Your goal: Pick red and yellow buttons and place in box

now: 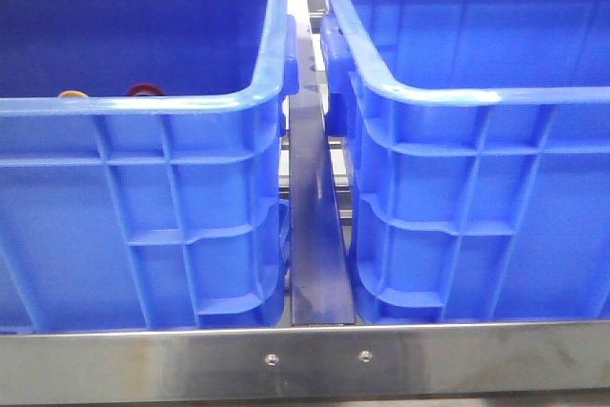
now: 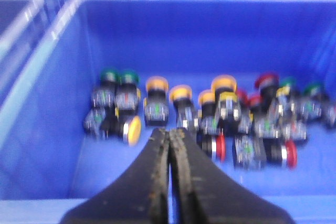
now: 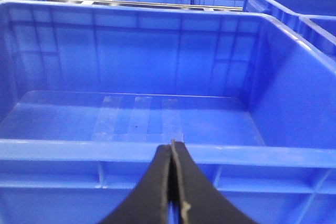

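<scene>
From the front, two blue crates sit side by side; yellow (image 1: pixel 71 94) and red (image 1: pixel 145 90) caps peek over the left crate's (image 1: pixel 143 188) near rim. At the left wrist, the closed, empty left end effector (image 2: pixel 169 135) hovers above the button pile (image 2: pixel 220 116); it should open before descending onto one separated cap. At the right wrist, the closed right end effector (image 3: pixel 172 148) faces the bare right crate (image 3: pixel 131 150).

2 large blue bins fill the front view side by side: a left bin (image 1: pixel 143 197) and a right bin (image 1: pixel 486 207). Above the left bin's near rim, 2 button caps show: 1 yellow cap (image 1: pixel 72 94) and 1 red cap (image 1: pixel 145 90). The blurred left wrist view shows a heap of push buttons (image 2: pixel 210 119) with roughly 6 yellow caps, 5 red and 4 green; the exact count cannot be told.
</scene>
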Available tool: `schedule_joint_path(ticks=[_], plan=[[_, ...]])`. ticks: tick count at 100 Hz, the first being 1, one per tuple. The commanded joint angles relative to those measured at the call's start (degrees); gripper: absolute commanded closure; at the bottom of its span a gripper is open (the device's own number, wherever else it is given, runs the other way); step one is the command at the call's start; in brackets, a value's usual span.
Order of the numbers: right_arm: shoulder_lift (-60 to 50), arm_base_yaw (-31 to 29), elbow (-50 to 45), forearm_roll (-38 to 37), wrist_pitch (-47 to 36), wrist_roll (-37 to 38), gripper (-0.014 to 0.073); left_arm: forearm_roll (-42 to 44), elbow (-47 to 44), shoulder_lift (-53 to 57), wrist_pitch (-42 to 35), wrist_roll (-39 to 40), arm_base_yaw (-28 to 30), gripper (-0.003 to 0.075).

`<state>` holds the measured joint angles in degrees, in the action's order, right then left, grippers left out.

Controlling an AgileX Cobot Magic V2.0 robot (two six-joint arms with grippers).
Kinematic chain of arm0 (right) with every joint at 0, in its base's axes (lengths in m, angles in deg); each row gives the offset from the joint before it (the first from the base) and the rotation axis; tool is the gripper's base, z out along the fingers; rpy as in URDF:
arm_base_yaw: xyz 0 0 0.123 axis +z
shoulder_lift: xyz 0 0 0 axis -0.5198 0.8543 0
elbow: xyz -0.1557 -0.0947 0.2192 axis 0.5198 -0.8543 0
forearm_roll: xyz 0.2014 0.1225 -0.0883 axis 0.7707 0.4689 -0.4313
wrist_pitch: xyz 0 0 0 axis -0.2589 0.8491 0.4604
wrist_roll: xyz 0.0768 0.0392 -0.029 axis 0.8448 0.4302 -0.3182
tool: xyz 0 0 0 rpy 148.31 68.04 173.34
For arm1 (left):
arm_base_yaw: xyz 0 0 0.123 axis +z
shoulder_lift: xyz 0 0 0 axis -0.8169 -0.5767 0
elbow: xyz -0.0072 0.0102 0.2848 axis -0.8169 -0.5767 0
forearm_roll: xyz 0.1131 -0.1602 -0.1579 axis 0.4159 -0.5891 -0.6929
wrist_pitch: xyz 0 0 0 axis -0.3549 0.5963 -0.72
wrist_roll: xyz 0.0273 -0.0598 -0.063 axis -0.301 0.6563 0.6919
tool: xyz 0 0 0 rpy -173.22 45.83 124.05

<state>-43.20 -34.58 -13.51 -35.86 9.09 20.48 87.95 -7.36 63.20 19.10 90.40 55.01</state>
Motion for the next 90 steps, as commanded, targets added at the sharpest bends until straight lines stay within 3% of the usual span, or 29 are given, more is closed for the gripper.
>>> schedule_joint_path(ticks=[1,7,14,25,31,90], plan=[[-1.01,-0.08,-0.29,-0.50,-4.47,-0.04,0.0663,-0.38,4.96,-5.47,0.04,0.10,-0.02,0.0717],[-1.01,-0.08,-0.29,-0.50,-4.47,-0.04,0.0663,-0.38,6.82,-8.78,1.66,0.10,-0.02,0.0661],[-1.01,-0.08,-0.29,-0.50,-4.47,-0.04,0.0663,-0.55,8.97,-12.67,2.78,0.10,-0.45,0.0522],[-1.01,-0.08,-0.29,-0.50,-4.47,-0.04,0.0663,-1.04,12.16,-18.73,2.97,0.10,-1.37,0.0225],[-1.01,-0.08,-0.29,-0.50,-4.47,-0.04,0.0663,-1.67,13.83,-21.58,3.06,0.10,-1.90,0.0150],[-1.01,-0.08,-0.29,-0.50,-4.47,-0.04,0.0663,-4.17,39.21,-57.56,17.53,0.10,-13.52,0.0147]])
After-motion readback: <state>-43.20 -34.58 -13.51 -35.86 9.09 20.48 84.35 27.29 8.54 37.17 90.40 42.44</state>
